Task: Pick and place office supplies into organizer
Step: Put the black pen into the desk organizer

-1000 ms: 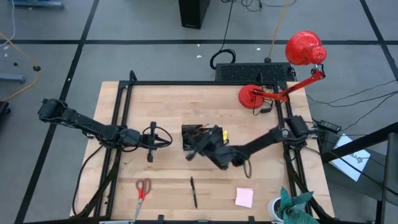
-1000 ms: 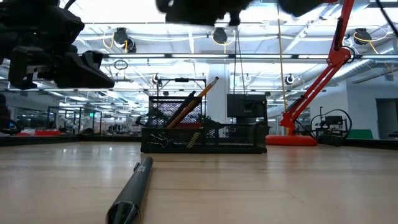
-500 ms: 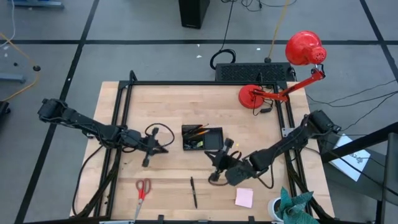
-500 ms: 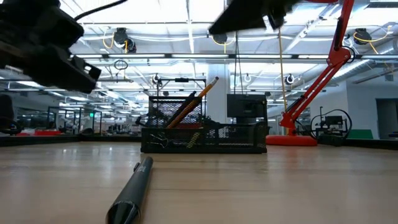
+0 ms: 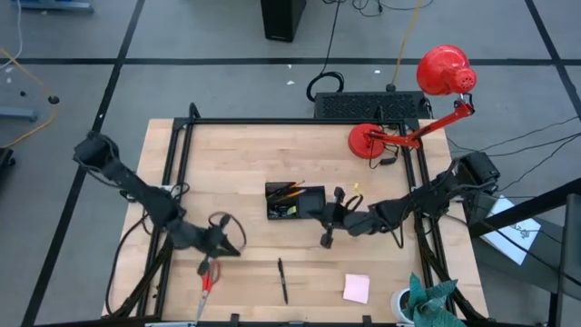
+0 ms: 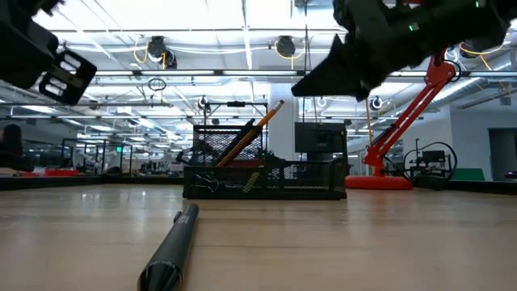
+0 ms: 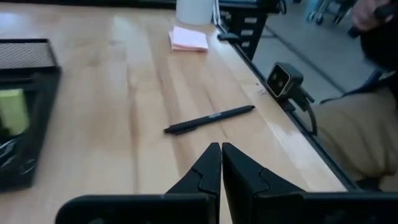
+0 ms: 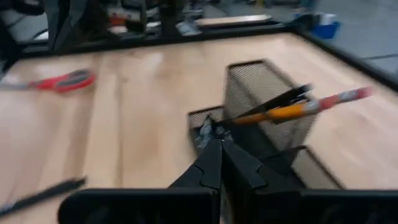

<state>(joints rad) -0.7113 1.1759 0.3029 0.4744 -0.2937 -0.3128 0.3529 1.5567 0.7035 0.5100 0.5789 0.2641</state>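
The black mesh organizer (image 5: 295, 202) stands mid-table with orange pencils (image 8: 298, 106) leaning in its tall cup and a yellow-green piece (image 7: 12, 111) in a low compartment. Red-handled scissors (image 5: 207, 275), a black pen (image 5: 282, 280) and a pink sticky-note pad (image 5: 356, 289) lie on the table near its near edge. My left gripper (image 5: 231, 243) hovers shut just beyond the scissors, pointing toward the pen (image 7: 208, 119). My right gripper (image 5: 318, 218) hovers shut just right of the organizer (image 8: 261, 118), pointing at it. Neither holds anything.
A red desk lamp (image 5: 413, 109) stands at the far right, with a black slab (image 5: 372, 104) behind the table's far edge. A black frame rail (image 5: 172, 182) runs along the table's sides. A white pot with a green-leaved plant (image 5: 422, 300) sits at the near right corner.
My right gripper has drawn back from above the organizer toward the table's right, swinging toward the near edge and back, and has come lower. My left gripper has swung toward the near edge, ending beside the scissors, and has rolled. The supplies on the table have not moved.
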